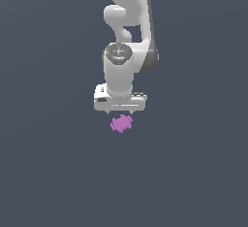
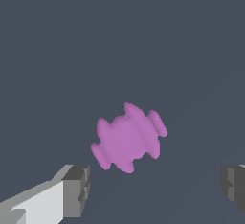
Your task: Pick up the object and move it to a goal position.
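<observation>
Object ahead of wide-parted jaws
</observation>
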`<move>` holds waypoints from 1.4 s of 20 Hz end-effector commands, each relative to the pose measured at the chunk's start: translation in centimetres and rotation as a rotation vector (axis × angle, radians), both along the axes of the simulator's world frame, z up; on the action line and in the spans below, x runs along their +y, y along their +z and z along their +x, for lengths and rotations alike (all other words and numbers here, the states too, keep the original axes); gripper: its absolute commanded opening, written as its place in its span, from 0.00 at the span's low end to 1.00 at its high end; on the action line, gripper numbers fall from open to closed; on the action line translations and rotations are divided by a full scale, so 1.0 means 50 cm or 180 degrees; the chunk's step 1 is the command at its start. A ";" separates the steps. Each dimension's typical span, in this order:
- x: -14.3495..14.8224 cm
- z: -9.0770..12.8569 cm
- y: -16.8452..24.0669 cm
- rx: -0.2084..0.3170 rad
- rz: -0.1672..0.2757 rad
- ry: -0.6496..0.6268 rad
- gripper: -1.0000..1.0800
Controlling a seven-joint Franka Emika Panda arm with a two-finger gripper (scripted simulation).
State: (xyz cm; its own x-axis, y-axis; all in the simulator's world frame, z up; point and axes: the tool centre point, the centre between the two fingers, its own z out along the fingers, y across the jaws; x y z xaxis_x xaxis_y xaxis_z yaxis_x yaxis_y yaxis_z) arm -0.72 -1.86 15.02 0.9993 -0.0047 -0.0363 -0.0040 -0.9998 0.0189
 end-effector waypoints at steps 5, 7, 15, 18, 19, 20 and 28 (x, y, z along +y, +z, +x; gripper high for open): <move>0.010 -0.002 0.004 0.0007 0.0025 0.0034 0.81; 0.016 -0.003 0.006 0.0012 0.0039 0.0055 0.81; 0.014 -0.001 0.003 0.0035 0.0050 0.0085 0.81; 0.012 0.003 -0.003 0.0074 0.0067 0.0134 0.81; 0.011 0.004 -0.005 0.0091 0.0075 0.0155 0.81; 0.009 0.006 -0.008 0.0110 0.0084 0.0179 0.81; -0.006 0.025 -0.042 0.0335 0.0228 0.0478 0.81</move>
State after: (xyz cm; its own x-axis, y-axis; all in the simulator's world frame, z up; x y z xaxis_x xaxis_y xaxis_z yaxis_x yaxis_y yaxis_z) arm 0.33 -1.97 13.33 0.9842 0.1285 -0.1216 0.1236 -0.9912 -0.0463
